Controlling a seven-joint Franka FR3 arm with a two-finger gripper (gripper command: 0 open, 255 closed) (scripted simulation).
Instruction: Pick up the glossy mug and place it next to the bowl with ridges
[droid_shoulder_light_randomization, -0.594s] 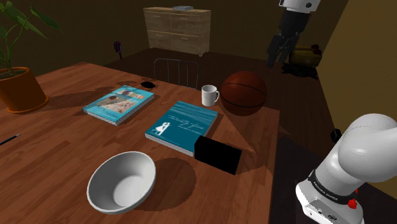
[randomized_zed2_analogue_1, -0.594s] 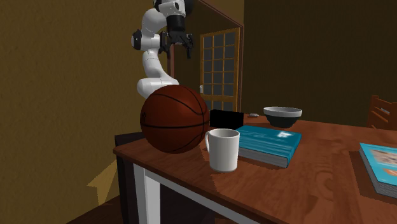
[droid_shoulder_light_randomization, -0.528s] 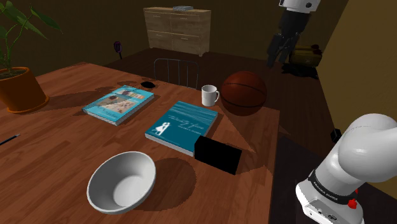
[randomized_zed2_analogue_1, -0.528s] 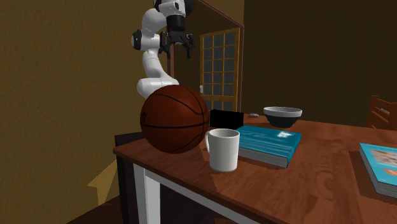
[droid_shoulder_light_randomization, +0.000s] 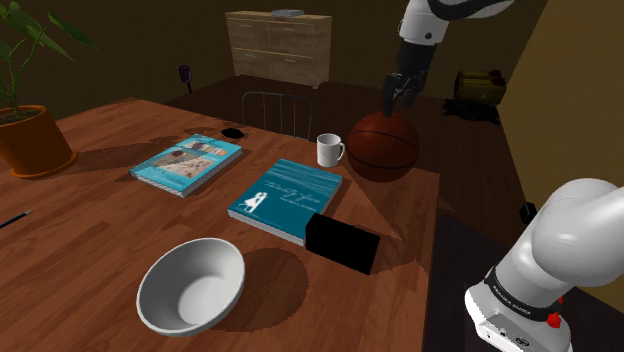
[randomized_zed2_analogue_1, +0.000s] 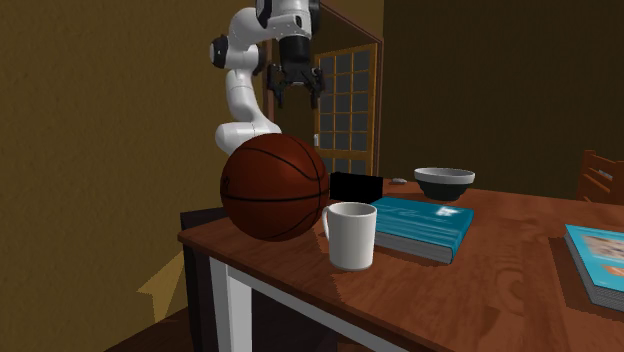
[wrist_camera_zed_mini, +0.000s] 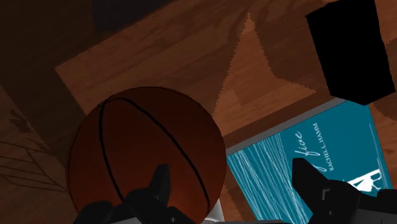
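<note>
The white mug (droid_shoulder_light_randomization: 329, 150) stands upright on the counter (droid_shoulder_light_randomization: 90, 230), just beside the basketball (droid_shoulder_light_randomization: 383, 146) and near the far end of a teal book (droid_shoulder_light_randomization: 287, 198), well apart from the white bowl (droid_shoulder_light_randomization: 190, 285). The end effector (droid_shoulder_light_randomization: 398, 100) hangs above the ball, fingers apart, holding nothing. I judge the mug stiff, light and rather slippery; a hold across its wall near the rim, away from the handle, seems safest
</note>
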